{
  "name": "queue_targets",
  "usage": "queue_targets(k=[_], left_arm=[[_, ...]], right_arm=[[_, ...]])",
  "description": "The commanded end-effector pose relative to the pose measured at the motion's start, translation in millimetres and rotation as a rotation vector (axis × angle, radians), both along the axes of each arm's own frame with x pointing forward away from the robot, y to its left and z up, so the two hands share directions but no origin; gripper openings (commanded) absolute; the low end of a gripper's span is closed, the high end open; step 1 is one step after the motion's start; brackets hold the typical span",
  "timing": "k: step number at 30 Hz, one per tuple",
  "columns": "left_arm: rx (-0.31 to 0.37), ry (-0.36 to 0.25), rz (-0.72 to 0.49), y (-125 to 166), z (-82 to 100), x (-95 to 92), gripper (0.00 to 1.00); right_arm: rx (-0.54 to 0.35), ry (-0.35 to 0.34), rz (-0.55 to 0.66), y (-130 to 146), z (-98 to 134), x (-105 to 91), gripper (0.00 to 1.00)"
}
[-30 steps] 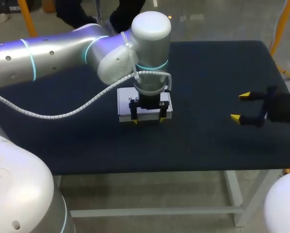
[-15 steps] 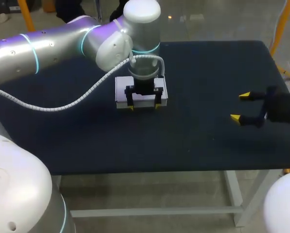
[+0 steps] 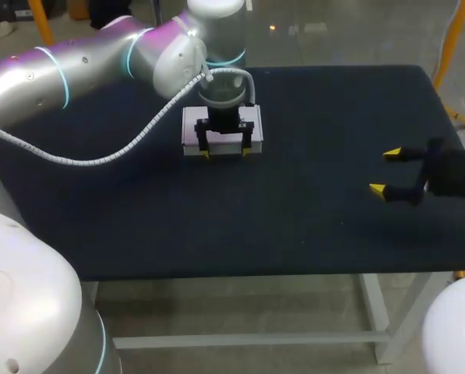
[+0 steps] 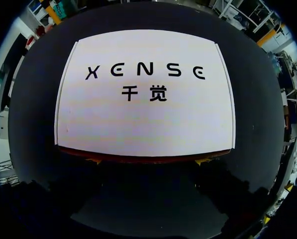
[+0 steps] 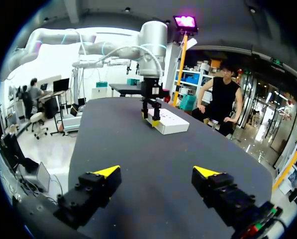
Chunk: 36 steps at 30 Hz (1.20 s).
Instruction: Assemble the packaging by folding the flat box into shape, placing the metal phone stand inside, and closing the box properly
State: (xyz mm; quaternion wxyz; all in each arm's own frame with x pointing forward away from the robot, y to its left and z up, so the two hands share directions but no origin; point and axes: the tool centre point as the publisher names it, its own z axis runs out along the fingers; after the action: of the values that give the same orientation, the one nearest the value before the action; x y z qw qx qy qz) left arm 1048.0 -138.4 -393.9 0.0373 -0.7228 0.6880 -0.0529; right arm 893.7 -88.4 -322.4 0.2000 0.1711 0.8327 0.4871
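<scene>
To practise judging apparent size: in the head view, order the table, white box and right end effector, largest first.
Largest: table.
Then box and right end effector, about alike; the left arm hides part of the box, so I leave them unranked.

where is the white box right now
In the head view the white box lies flat on the black table, left of middle toward the far edge, with the left hand at its near edge.
</scene>
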Motion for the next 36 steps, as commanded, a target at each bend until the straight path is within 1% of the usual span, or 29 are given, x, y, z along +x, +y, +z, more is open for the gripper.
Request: queue_targets(k=[1,5,13,20,24,26,29,34,36], left_arm=[[0.010,0.035,0.006,-1,-0.4,22.7,1.00],[0.003,0.051,0.012,4,-1.9,45.1,1.00],[-0.001,0.058,0.019,11,-0.7,79.1,1.00],[0.014,0.055,0.033,17,-2.3,102.8,1.00],[0.003,0.050,0.044,22,-1.8,110.4,1.00],[-0.004,0.047,0.043,23,-0.7,111.2,1.00],[-0.040,0.017,0.018,25,6.8,101.3,1.00],[-0.134,-0.083,-0.082,29,26.9,72.5,1.00],[-0.160,-0.119,-0.103,32,34.9,60.1,1.00]], right_arm=[[0.006,-0.003,0.004,-2,0,-0.8,1.00],[0.006,-0.003,0.004,-2,0,-0.8,1.00],[0.006,-0.003,0.004,-2,0,-0.8,1.00],[0.006,-0.003,0.004,-2,0,-0.8,1.00],[0.006,-0.003,0.004,-2,0,-0.8,1.00],[0.006,-0.003,0.004,-2,0,-0.8,1.00],[0.006,-0.003,0.004,-2,0,-0.8,1.00],[0.006,-0.003,0.004,-2,0,-0.8,1.00],[0.006,-0.003,0.004,-2,0,-0.8,1.00]])
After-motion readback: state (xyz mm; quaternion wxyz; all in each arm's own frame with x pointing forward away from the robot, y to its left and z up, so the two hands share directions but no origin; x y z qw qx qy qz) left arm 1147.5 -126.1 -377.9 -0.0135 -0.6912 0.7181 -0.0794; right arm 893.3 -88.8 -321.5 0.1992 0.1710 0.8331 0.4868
